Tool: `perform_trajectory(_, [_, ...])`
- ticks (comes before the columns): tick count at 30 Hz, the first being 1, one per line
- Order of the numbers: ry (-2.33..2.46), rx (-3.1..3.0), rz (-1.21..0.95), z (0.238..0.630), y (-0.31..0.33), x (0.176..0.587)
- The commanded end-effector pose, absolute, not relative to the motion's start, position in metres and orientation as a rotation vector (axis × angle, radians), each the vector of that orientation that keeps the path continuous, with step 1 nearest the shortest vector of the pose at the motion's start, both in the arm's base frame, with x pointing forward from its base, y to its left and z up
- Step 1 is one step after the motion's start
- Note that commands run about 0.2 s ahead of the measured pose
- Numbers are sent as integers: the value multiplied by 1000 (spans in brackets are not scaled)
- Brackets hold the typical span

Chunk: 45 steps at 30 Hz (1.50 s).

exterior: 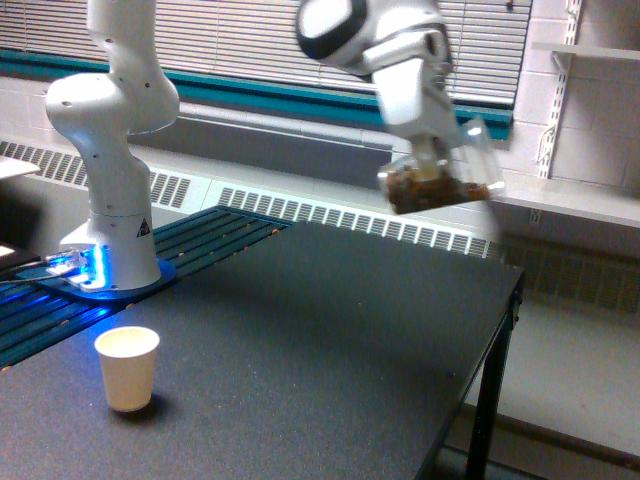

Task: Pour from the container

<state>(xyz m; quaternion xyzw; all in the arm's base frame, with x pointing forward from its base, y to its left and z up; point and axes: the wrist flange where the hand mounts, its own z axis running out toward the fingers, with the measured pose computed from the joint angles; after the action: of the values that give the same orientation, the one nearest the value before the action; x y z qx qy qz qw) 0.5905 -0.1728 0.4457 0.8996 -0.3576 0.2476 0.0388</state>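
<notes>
Container point(440, 178) of nuts hangs tilted, pinched by your tool point(432, 160), high above the surface point(320, 340), well apart from the paper cup point(128, 367).

dark table point(330, 330), window blinds point(250, 40), white shelf point(575, 200).

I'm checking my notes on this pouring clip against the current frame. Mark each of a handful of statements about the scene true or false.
1. The hand holds the clear container in the air. True.
2. The container is empty. False: brown pieces lie along its lower side.
3. The paper cup stands upright on the black table. True.
4. The container is directly above the paper cup. False: it is high up, well toward the exterior view's right of the cup.
5. Brown pieces lie spilled on the table. False: none show there.
</notes>
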Motion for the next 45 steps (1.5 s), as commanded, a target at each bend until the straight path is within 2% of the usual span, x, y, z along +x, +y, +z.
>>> perform_trajectory(1, [-1128,2684,783,460,-251,548])
perform_trajectory(13, [-1193,2585,754,459,-346,461])
perform_trajectory(23, [-1213,2530,691,450,-395,394])
perform_trajectory(32, [-1233,2515,635,430,-412,348])
perform_trajectory(45, [-1220,2504,570,399,-404,287])
